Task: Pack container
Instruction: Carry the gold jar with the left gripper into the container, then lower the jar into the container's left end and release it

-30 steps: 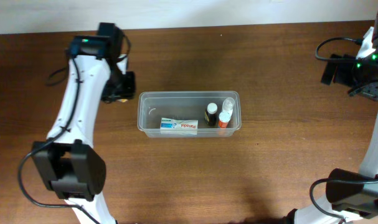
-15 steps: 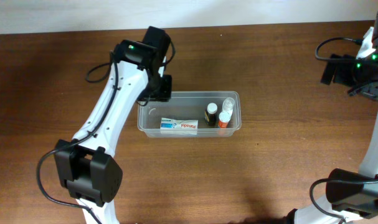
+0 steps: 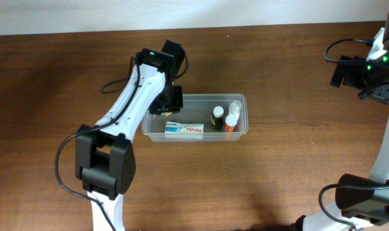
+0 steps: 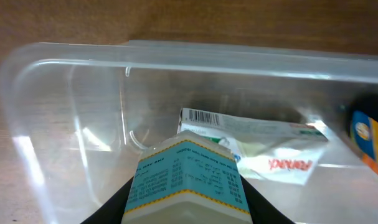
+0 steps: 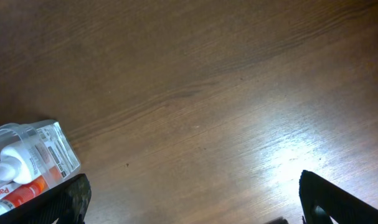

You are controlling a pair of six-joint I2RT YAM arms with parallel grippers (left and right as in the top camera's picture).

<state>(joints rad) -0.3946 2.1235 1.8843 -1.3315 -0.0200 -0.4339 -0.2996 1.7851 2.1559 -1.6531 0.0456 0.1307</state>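
Observation:
The container (image 3: pixel 200 97) is a clear plastic tub lying lengthwise at mid-table. In it lie a white Panadol box (image 3: pixel 184 129), a dark bottle (image 3: pixel 218 118), an orange-and-white bottle (image 3: pixel 231 120) and a clear bottle (image 3: pixel 235 106). My left gripper (image 3: pixel 169 102) hangs over the tub's left end, shut on a white pack with a teal label (image 4: pixel 187 177). Below the pack, the left wrist view shows the container's far rim (image 4: pixel 238 65) and the Panadol box (image 4: pixel 257 140). My right gripper (image 5: pixel 195 199) is open over bare wood at the far right, with nothing between its fingers.
The brown wooden table (image 3: pixel 277 173) runs round the tub on all sides. In the right wrist view the container's right end (image 5: pixel 55 146) shows at the lower left, well apart from that gripper. A pale wall edge (image 3: pixel 245 13) bounds the back.
My left arm has swung right, from beside the container's left end to above its left part, with the teal-labelled pack in its grip. The right arm has not moved.

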